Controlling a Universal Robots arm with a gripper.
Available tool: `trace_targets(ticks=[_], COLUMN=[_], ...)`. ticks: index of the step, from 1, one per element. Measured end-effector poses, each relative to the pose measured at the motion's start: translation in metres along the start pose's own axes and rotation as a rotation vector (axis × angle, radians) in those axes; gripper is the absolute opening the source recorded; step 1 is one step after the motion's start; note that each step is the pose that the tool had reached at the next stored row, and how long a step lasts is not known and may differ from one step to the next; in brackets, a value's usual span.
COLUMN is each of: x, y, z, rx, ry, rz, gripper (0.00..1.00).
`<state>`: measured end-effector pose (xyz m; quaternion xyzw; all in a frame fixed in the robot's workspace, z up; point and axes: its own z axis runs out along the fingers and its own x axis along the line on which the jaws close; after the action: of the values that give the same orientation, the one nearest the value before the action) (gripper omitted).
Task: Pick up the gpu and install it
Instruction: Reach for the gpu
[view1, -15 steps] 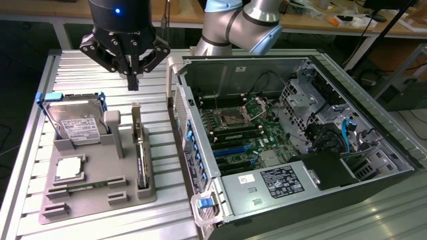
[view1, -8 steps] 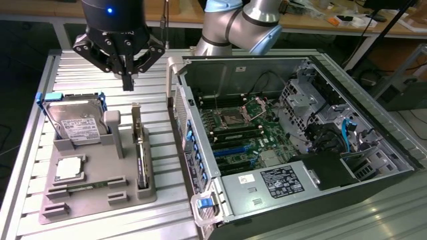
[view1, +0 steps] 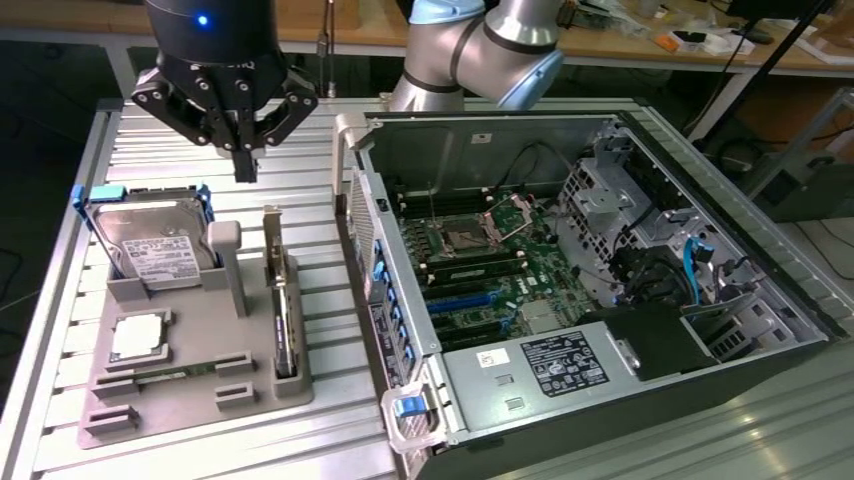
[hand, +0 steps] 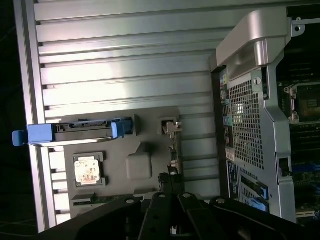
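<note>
1. The hard drive (view1: 158, 250) carries a white label with dark print, too small to read. It stands on edge in a blue-handled carrier at the far corner of the grey tray (view1: 187, 395), on the exterior view's left.
2. The power supply (view1: 563, 362), at the near end of the open computer case (view1: 467, 150), has a black-and-white rating label with a smaller white sticker beside it. Neither can be read.
3. The processor chip (view1: 139, 340) lies flat in a square pocket near the tray's left edge. The wrist view shows fine print on its lid, not legible.
4. A memory stick (view1: 160, 376) lies in a slot just nearer than the chip.
5. The gpu (view1: 282, 320) stands on its long edge in the slot along the tray's right edge, its pale bracket at the far end.
6. The gripper (view1: 244, 165) hangs above the tray's far edge between hard drive and gpu. Its fingers are pressed together, hold nothing and are clear of the card.
7. The table (view1: 334, 420) is ribbed aluminium, with the tray on its left half and the case on its right.
8. Behind it the arm (view1: 481, 50) bends over the case, and a cluttered wooden workbench (view1: 614, 45) runs along the back.
</note>
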<state>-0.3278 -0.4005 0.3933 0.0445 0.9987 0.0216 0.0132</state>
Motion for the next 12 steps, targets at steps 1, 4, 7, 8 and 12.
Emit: trace_targets(ticks=[1, 4, 7, 8, 12], x=[0.001, 0.004, 0.007, 0.008, 0.012], y=[-0.0001, -0.0004, -0.0006, -0.0007, -0.0010], z=[0.0000, -0.0001, -0.0002, -0.0002, -0.0003], rx=[0.0000, -0.0001, 0.0000, 0.0000, 0.0000], ry=[0.0000, -0.0001, 0.0000, -0.0001, 0.0000], rz=[0.000, 0.000, 0.000, 0.000, 0.000], gripper=[0.11, 0.11, 0.11, 0.11, 0.11])
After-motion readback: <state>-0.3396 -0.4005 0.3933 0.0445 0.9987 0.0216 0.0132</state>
